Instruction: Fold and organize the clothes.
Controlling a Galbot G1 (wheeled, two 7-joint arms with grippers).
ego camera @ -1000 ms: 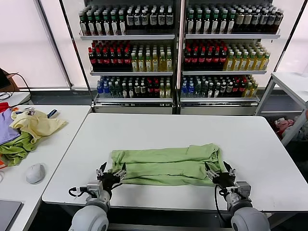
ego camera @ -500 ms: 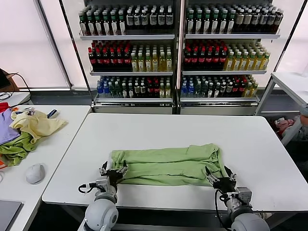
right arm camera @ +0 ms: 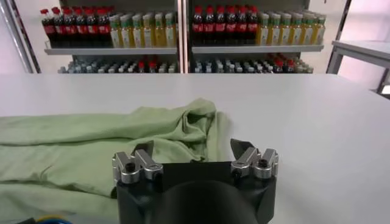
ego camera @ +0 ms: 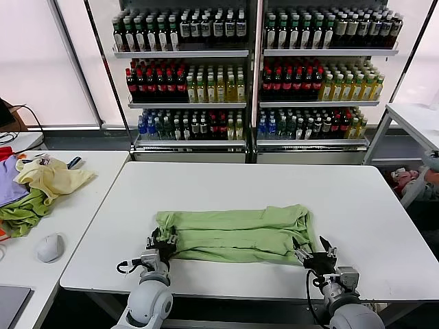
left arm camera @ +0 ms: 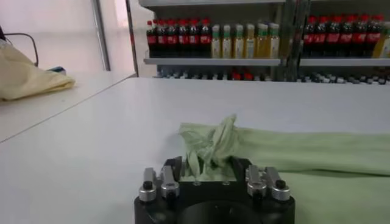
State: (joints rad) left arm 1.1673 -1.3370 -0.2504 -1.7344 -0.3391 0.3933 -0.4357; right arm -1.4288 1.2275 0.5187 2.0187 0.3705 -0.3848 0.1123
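Head view: a light green shirt point(ego camera: 236, 234), folded into a long band, lies near the front edge of a white table point(ego camera: 206, 181). Left wrist view: the left gripper point(left arm camera: 207, 172) pinches a bunched corner of the cloth. Right wrist view: the right gripper point(right arm camera: 194, 152) stands open at the shirt's other end, holding nothing.
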